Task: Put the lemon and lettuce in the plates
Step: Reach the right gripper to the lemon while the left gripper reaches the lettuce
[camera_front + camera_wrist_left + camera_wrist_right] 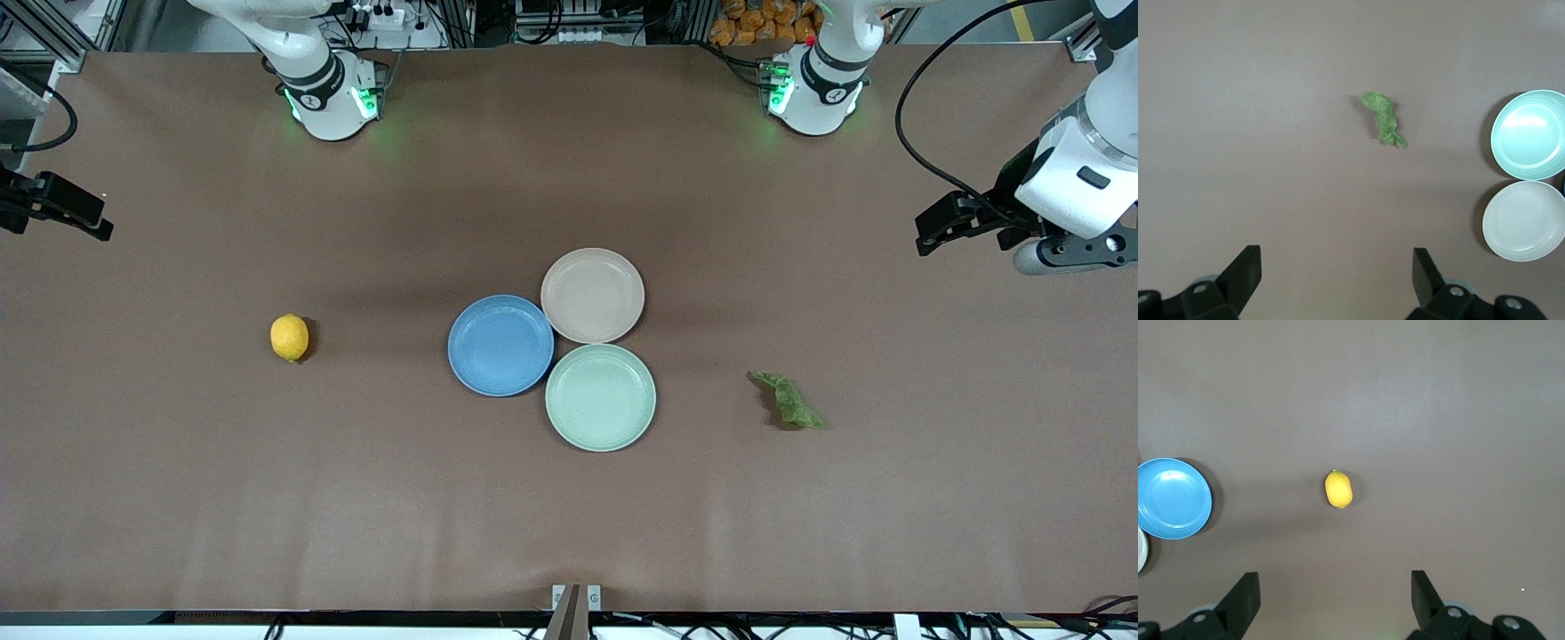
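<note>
The yellow lemon point(289, 338) lies on the brown table toward the right arm's end; it also shows in the right wrist view point(1338, 489). The green lettuce point(788, 400) lies toward the left arm's end and shows in the left wrist view point(1383, 120). The blue plate point(500, 345) and the beige-pink plate point(592, 295) sit empty at mid-table, touching. My left gripper point(942, 229) is open and empty, high over the left arm's end of the table point(1337, 267). My right gripper point(89, 218) is open and empty over the right arm's end point(1335, 590).
A pale mint-green plate point(600, 396) sits empty against the other two plates, nearer to the front camera. The brown table cover point(267, 498) spreads wide around the plates, lemon and lettuce.
</note>
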Tool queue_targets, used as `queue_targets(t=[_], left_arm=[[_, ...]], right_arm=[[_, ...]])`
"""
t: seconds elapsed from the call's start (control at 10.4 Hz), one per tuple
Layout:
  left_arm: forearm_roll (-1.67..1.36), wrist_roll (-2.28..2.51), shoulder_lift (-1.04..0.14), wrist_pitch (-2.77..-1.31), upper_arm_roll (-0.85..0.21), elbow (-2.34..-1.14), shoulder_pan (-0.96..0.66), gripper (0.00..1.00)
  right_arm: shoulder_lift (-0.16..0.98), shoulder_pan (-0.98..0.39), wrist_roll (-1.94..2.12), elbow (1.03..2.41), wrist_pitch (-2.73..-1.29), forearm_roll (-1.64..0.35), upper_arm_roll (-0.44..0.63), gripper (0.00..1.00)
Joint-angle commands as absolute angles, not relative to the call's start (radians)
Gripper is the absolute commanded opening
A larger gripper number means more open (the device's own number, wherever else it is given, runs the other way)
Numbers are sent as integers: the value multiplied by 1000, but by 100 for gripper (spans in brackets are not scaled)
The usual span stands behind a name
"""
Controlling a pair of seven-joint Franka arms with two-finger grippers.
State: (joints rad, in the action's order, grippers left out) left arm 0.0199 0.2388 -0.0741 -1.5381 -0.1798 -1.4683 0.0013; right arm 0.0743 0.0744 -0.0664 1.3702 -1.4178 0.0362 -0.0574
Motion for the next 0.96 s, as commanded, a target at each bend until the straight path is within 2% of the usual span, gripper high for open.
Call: queue_targets(t=[0.0,0.29,0.48,0.67,0.87], left_arm=[[11,215,-55,-1537,-179,-1480,6,100],[2,215,-69,-1542,-179,-1485,6,100],[2,216,-118,-1564,-178,-1494,5,100],[5,216,-181,-1676,-179,-1578,6,100],[6,215,-274,-1866,-179,-1687,3,100]], right_arm=[[63,92,-63,1379,-1425,17,-66,100],[96,95,-64,1379,-1425,20,-66,100],[120,112,-57,1379,-1457,15,-67,100],[132,112,38,1388,-1451,24,-67,100],[153,124,49,1391,-1407,31,-67,100]])
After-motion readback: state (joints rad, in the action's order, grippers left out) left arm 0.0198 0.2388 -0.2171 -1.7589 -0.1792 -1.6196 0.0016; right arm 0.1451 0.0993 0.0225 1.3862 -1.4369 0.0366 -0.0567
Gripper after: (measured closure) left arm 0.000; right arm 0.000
